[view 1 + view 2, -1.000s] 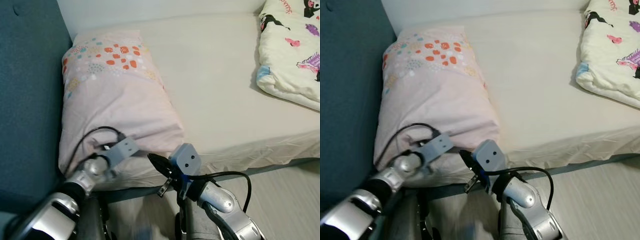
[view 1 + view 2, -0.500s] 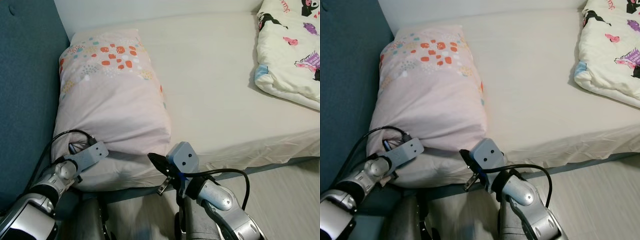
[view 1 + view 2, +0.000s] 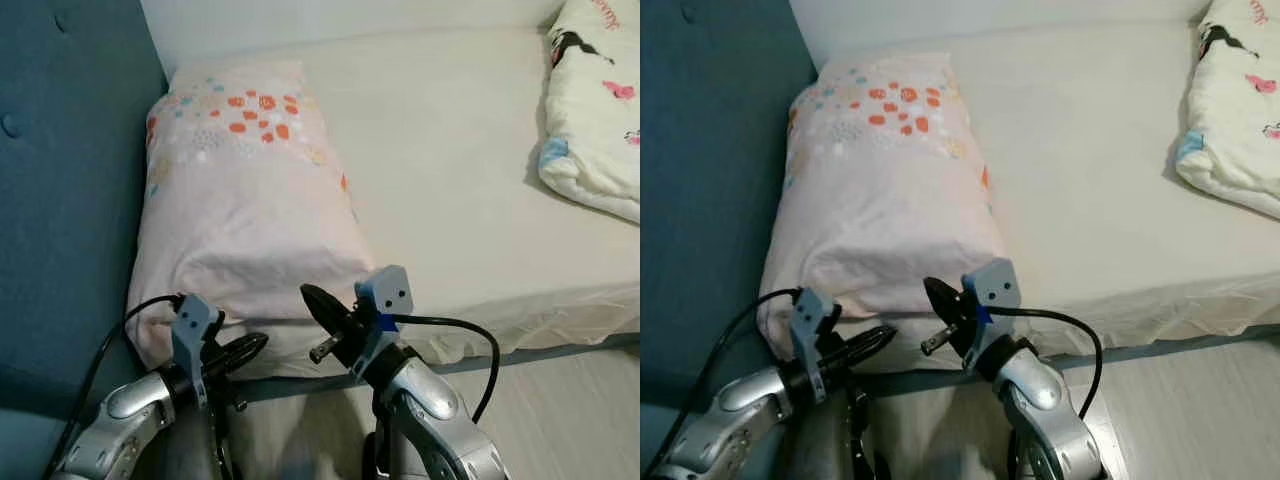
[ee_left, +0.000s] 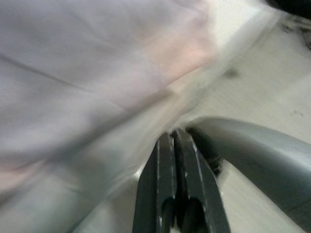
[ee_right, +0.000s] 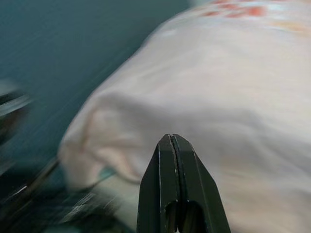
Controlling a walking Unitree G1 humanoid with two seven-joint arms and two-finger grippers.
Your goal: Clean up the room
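While your wrist views show both grippers pinched empty, left gripper [image 3: 262,341] and right gripper [image 3: 305,292] sit below the pillow [image 3: 240,210].

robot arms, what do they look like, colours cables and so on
Both arms are shiny silver metal with rounded shells and dark joints. Each wrist carries a small grey-blue box with two screw dots, and a black cable loops out from it. The left end effector and the right end effector each have two long, tapered black fingers. A bit of blue shows under the right wrist's box.
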